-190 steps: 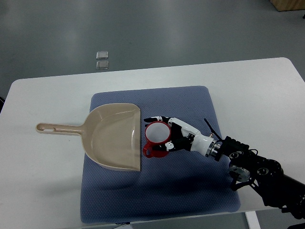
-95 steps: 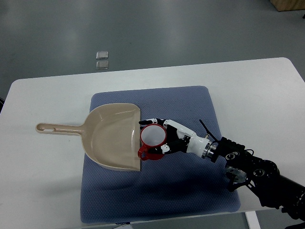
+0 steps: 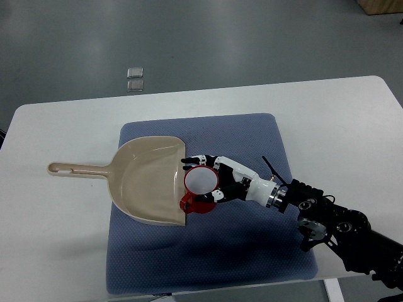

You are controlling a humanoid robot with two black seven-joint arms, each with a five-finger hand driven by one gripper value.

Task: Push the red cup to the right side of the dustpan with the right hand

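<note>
- Fingers (image 3: 200,158) of the right hand (image 3: 217,179) are curling around the red cup (image 3: 200,184), with fingertips showing above and below its rim, so the hand is cupping the cup's right side rather than hanging loose.
- Right arm (image 3: 327,220) is reaching in from the lower right edge, slanting up and to the left toward the cup.
- Cup is sitting upright on the blue mat (image 3: 252,132), its white inside facing the camera and its handle pointing down and to the left.
- Cup is lying directly to the left of the palm, so any push from the hand is heading leftward.
- Dustpan (image 3: 148,179) is lying flat just left of the cup, its open straight edge facing right and its handle pointing left across the table (image 3: 56,251).
- Cup is touching or slightly overlapping that open edge, near its lower half; exactly which, the view is not settling.
- Judging from this, the cup is already at the dustpan's right side, and more pushing is risking sliding it into the pan.
- Left arm is not showing.
</note>
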